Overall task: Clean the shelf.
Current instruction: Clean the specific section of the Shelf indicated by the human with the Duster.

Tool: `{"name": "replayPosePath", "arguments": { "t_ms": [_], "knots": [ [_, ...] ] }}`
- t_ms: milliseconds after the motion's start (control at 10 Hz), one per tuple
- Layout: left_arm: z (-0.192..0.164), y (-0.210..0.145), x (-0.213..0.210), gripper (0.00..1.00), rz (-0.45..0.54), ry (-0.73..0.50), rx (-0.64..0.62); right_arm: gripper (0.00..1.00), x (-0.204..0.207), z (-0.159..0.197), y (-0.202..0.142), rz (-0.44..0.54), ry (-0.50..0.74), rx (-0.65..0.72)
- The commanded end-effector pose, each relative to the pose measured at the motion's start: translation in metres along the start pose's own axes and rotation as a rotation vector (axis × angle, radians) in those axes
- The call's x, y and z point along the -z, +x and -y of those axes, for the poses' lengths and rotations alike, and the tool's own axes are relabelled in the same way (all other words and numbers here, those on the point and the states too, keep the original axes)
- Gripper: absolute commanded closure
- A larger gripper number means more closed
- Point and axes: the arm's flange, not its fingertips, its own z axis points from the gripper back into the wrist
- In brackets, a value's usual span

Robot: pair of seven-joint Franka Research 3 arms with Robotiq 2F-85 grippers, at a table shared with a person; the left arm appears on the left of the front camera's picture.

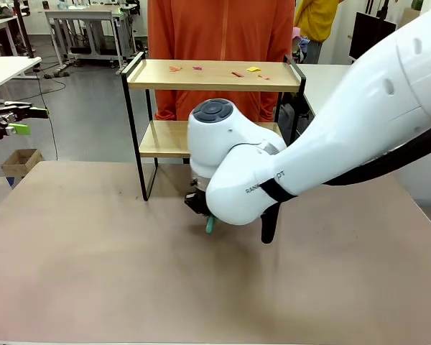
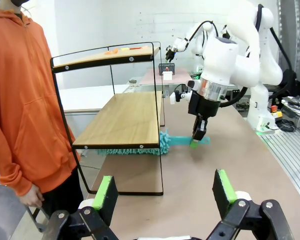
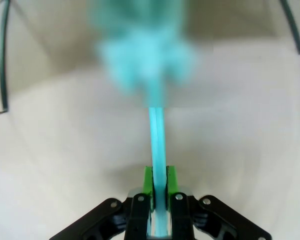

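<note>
Right wrist view: right gripper [image 3: 159, 176] clamped on teal duster [image 3: 157, 131] handle, head at 12 o'clock under shelf [image 2: 121, 120] | left gripper [image 2: 165, 192] wide, empty | right arm [image 1: 359, 100] print only partly readable

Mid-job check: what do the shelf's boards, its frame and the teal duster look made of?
The shelf boards look like light wood or wood-look laminate, matte, with faint grain. The frame is thin black bar, probably painted metal, judging by how slim it is. The duster has a fluffy teal head, likely microfibre strands; its handle is smooth teal, probably plastic.
</note>
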Motion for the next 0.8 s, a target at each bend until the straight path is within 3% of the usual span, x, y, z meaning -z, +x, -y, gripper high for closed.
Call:
{"name": "replayPosePath", "arguments": {
  "t_ms": [0,500,700],
  "knots": [
    [0.002,0.003,0.003,0.0,-0.006,-0.001,0.002,0.87,-0.007,0.036,0.009,-0.031,0.012,0.018],
    [0.002,0.003,0.003,0.0,-0.006,-0.001,0.002,0.87,-0.001,0.108,0.046,-0.05,-0.139,-0.006],
    [0.002,0.003,0.003,0.0,-0.006,-0.001,0.002,0.87,-0.009,0.124,0.044,-0.03,-0.126,-0.082]
  ]
}}
